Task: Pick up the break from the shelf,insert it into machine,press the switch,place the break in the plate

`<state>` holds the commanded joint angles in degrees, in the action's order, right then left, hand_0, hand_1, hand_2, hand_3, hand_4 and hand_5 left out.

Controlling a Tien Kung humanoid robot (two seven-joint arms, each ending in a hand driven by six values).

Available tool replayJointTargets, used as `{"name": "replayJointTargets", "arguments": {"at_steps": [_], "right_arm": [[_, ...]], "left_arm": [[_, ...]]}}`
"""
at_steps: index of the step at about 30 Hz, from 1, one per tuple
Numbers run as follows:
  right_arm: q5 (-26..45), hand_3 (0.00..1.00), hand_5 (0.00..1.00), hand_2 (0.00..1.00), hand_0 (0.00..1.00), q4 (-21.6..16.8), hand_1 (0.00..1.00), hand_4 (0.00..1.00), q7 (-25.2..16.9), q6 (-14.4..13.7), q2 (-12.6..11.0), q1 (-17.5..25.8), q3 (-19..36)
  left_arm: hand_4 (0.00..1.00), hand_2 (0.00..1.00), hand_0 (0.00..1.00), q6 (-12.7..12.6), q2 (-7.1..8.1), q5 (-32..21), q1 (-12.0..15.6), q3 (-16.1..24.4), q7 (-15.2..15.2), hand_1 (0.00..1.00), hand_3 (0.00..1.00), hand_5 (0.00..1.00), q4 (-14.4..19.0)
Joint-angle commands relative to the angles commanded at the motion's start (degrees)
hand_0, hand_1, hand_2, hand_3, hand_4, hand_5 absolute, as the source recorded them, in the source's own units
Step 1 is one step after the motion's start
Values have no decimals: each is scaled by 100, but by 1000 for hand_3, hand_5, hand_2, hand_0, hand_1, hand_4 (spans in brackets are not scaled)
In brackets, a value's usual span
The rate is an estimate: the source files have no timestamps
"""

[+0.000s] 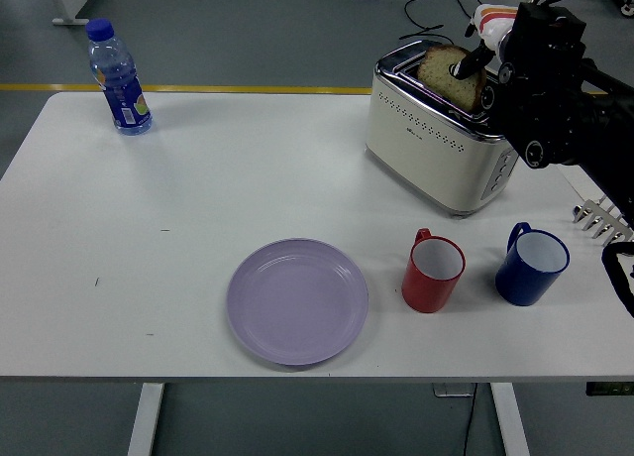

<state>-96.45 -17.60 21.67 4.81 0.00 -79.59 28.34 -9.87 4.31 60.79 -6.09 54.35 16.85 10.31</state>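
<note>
Bread (448,74) stands half-seated in the toaster (436,144); your right hand (515,55) pinches it, so tilting could jam it.

One toaster (436,139), one bread slice (448,74), one plate (297,300), two mugs (433,271), one bottle (117,76).

Toaster (436,144): cream body with satin sheen, polished metal top. Table (198,208): smooth matt white. Plate (297,299): glossy lilac. Two mugs, red (433,271) and blue (532,265): glossy. Bottle (117,77), upper left: clear plastic. Bread (448,76): rough, porous crumb.
</note>
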Motion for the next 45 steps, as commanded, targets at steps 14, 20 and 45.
{"name": "replayJointTargets", "arguments": {"at_steps": [14, 20, 45], "right_arm": [[412, 715, 271, 545, 488, -152, 514, 761, 0, 119, 0, 23, -123], [363, 639, 256, 474, 393, -227, 443, 744, 5, 167, 0, 9, -147], [216, 516, 2, 398, 302, -268, 329, 509, -70, 41, 0, 66, -145]], "left_arm": [[327, 577, 658, 10, -1, 76, 10, 73, 14, 568, 610, 985, 0], [327, 577, 658, 9, -1, 125, 7, 125, 22, 568, 611, 985, 0], [323, 578, 658, 18, -19, 292, 53, 280, 54, 567, 611, 986, 0]]}}
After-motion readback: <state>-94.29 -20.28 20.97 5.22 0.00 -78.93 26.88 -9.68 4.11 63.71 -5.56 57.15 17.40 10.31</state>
